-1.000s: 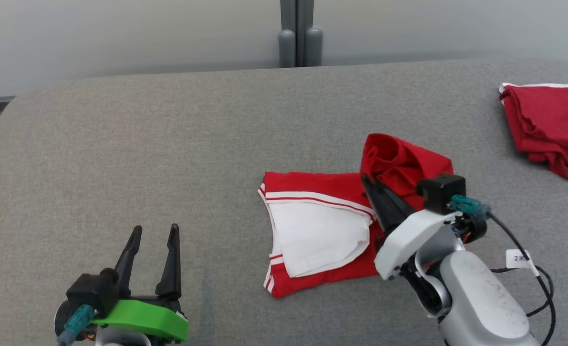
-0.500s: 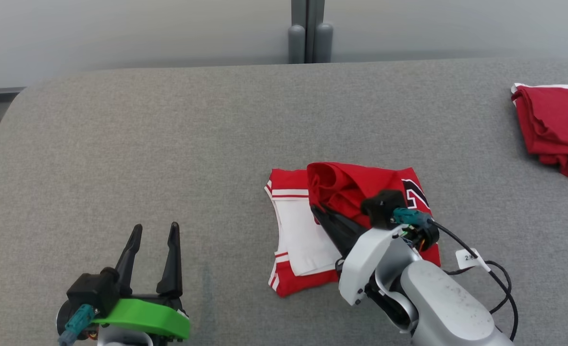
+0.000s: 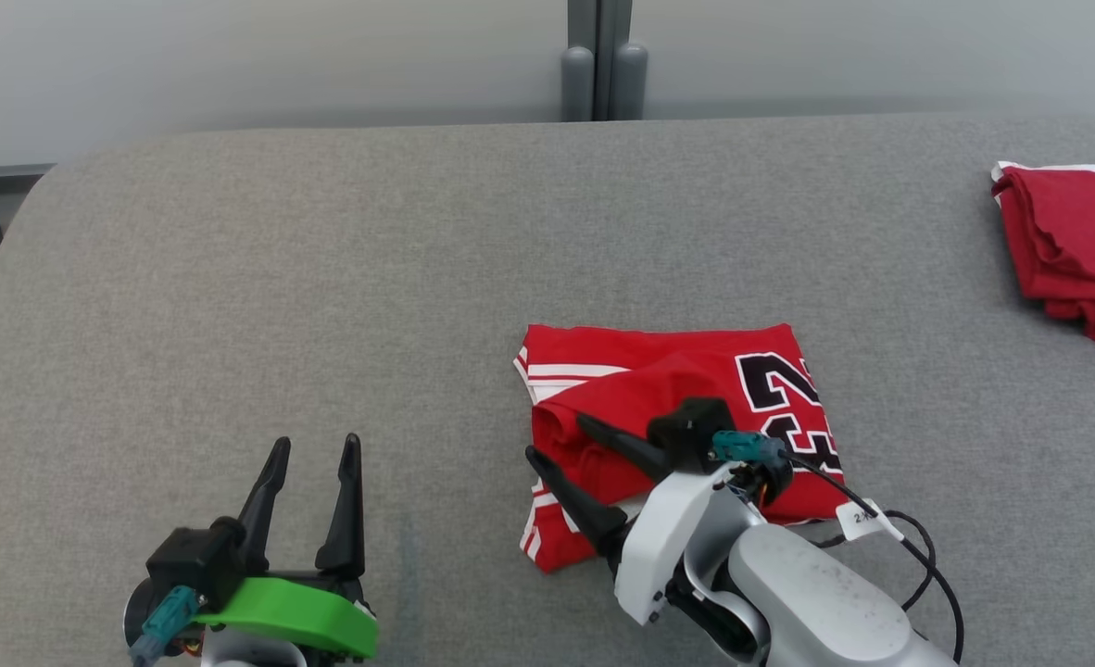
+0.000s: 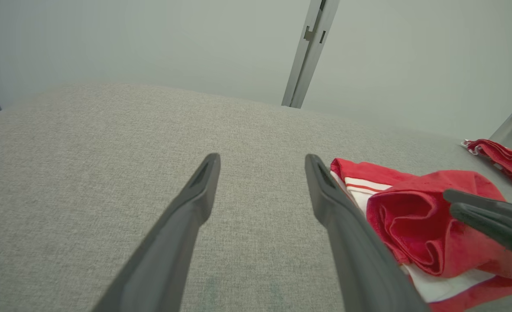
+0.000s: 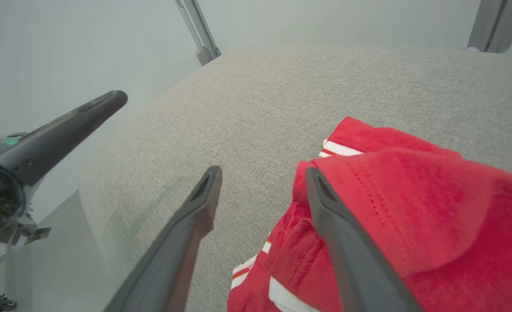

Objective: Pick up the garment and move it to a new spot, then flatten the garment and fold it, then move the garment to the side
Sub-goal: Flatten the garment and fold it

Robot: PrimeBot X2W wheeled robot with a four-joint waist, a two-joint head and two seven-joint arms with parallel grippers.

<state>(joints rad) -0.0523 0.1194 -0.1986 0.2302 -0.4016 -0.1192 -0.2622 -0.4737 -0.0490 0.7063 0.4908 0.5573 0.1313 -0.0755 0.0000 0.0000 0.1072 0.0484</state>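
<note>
The garment [image 3: 677, 389] is a red jersey with white trim and black numbers, lying folded on the grey table [image 3: 325, 278]. My right gripper [image 3: 559, 441] stands open at the garment's left edge, one finger over the red cloth and the other just off it, gripping nothing. In the right wrist view the gripper [image 5: 262, 173] straddles the folded edge of the garment [image 5: 412, 195]. My left gripper [image 3: 316, 445] is open and empty at the lower left, well apart from the garment. The left wrist view shows that gripper [image 4: 260, 158] over bare table, with the garment [image 4: 420, 225] to its right.
A second red garment [image 3: 1076, 241] lies bunched at the table's far right edge. Two grey posts [image 3: 603, 74] stand behind the table's back edge. The table's left end is rounded, with floor beyond it.
My right gripper carried the raised half of the garment leftward over the white inner side, laid it down, and opened. The numbers now face up. The left arm barely moved.
</note>
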